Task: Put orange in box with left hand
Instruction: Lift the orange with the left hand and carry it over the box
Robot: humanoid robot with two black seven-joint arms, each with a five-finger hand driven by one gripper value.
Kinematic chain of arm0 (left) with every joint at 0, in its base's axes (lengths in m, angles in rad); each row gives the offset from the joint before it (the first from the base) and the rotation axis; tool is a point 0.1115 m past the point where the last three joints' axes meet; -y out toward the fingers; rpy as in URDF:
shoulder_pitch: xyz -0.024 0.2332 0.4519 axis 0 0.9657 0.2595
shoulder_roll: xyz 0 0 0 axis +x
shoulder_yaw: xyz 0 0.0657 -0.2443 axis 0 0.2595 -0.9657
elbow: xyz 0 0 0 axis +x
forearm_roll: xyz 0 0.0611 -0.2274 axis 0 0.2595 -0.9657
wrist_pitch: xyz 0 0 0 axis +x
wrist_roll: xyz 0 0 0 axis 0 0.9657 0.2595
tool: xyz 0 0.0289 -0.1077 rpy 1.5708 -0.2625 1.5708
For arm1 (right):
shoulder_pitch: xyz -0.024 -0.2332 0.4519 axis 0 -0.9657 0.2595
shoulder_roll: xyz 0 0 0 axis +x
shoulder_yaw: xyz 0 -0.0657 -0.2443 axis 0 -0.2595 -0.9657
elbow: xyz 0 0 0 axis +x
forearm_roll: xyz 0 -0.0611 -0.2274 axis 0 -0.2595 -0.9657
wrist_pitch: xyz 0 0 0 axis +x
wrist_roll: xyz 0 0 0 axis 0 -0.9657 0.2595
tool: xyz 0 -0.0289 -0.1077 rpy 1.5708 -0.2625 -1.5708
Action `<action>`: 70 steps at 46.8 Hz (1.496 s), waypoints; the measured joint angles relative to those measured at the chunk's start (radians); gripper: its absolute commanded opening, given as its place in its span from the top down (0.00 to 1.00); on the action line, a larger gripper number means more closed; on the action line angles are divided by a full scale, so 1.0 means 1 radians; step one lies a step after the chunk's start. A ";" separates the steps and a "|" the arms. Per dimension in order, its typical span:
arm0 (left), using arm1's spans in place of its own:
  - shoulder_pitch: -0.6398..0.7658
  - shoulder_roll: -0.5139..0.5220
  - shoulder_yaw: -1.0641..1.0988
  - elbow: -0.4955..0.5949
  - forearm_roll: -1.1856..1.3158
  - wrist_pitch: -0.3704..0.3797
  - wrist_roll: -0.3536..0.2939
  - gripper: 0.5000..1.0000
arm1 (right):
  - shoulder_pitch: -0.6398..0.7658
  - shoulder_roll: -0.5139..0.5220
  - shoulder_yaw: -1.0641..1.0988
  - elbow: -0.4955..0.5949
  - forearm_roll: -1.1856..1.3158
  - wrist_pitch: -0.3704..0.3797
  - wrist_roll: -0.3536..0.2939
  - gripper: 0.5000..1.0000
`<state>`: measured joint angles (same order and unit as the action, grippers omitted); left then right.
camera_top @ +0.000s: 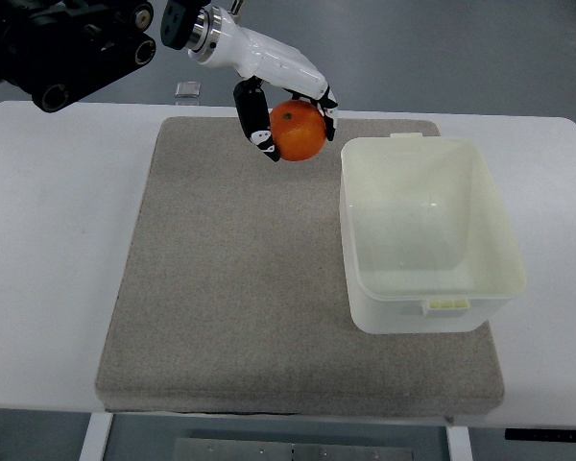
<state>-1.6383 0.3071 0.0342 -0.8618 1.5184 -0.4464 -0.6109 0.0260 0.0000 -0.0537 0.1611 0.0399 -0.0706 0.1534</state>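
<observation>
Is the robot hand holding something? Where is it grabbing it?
Yes. The left hand holds the orange, with its fingers clamped on the fruit's left and right sides. The box has nothing in it.

Glossy orange (298, 130), translucent smooth plastic box (428, 288), rough matt cloth mat (240, 288), smooth white table (58, 250), glossy plastic-looking fingers (252, 115)

Bright, even overhead light washes my white table (58, 240); shadows stay faint, perhaps slight softness at the corners, focus otherwise sharp.
</observation>
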 measured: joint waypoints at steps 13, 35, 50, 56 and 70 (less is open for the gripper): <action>-0.013 -0.083 -0.019 -0.026 -0.002 0.000 0.000 1.00 | 0.000 0.000 0.000 0.000 0.000 0.000 0.000 0.15; -0.031 -0.303 -0.044 0.084 0.001 0.011 0.000 1.00 | 0.000 0.000 0.000 0.000 0.000 0.000 0.000 0.15; -0.019 -0.307 -0.028 0.130 0.008 0.011 0.000 1.00 | 0.000 0.000 0.000 0.000 0.000 0.000 0.000 0.15; -0.016 -0.307 -0.025 0.135 0.010 0.011 0.000 1.00 | 0.000 0.000 0.000 0.000 0.000 0.000 0.000 0.15; -0.012 -0.307 -0.026 0.136 0.012 0.011 0.000 1.00 | 0.000 0.000 0.000 0.000 0.000 0.000 0.000 0.15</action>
<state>-1.6500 -0.0001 0.0084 -0.7255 1.5309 -0.4350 -0.6108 0.0261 0.0000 -0.0537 0.1613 0.0399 -0.0706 0.1534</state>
